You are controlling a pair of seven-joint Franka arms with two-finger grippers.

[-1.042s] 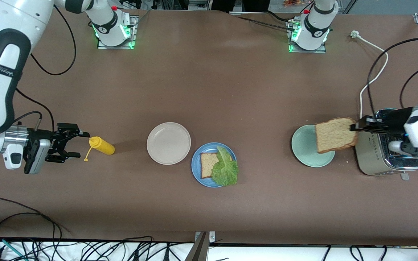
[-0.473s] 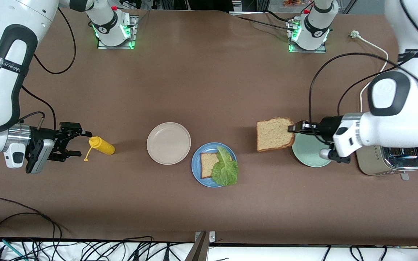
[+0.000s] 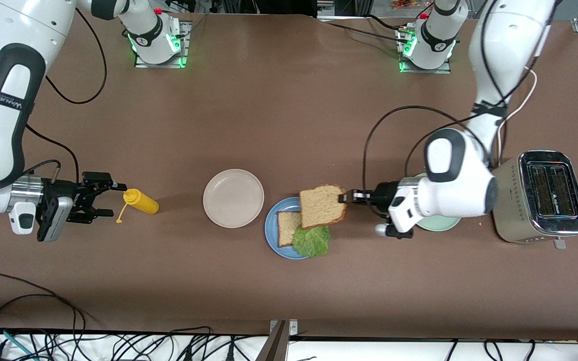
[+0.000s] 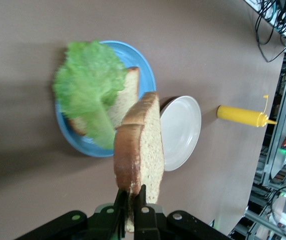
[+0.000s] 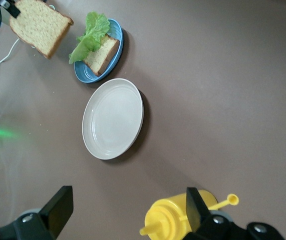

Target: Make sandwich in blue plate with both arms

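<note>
The blue plate (image 3: pixel 275 240) holds one brown bread slice (image 3: pixel 287 226) with a green lettuce leaf (image 3: pixel 311 239) lying partly over it. My left gripper (image 3: pixel 345 197) is shut on the crust edge of a second bread slice (image 3: pixel 321 205), which hangs tilted over the plate's rim and the lettuce. The left wrist view shows that held slice (image 4: pixel 143 145) edge-on above the plate (image 4: pixel 144 67), pinched between the black fingers (image 4: pixel 141 197). My right gripper (image 3: pixel 114 200) stands open well above the table top at the right arm's end of the table, right by the cap of a lying yellow squeeze bottle (image 3: pixel 142 201).
An empty beige-white plate (image 3: pixel 233 197) sits beside the blue plate toward the right arm's end. A mint-green plate (image 3: pixel 439 223), partly under the left arm, and a steel toaster (image 3: pixel 540 196) stand toward the left arm's end. Loose cables run along the table's near edge.
The left arm has carried the bread slice from beside the toaster, past the mint-green plate, to over the blue plate. The right gripper has barely shifted by the yellow bottle.
</note>
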